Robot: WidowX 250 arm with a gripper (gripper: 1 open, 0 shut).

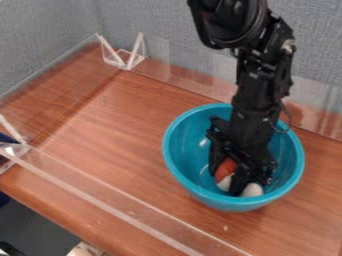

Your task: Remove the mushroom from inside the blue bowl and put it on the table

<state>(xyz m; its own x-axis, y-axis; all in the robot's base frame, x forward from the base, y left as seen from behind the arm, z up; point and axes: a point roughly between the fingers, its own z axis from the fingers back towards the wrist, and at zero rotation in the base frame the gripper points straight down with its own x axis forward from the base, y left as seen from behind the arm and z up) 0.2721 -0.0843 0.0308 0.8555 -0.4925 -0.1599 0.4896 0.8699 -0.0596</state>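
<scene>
The fingertips of the gripper [238, 172] are in plain view inside the blue bowl [187, 155]. We see the mushroom [238, 181] inside the bowl, clamped between closed jaws. The bowl sits on the table [107, 120].

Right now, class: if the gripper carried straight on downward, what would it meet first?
Probably the mushroom its fingers already close on, then the blue bowl floor beneath; depth is hard to judge.

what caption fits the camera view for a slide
Pincer shut on the mushroom inside the blue bowl.
</scene>
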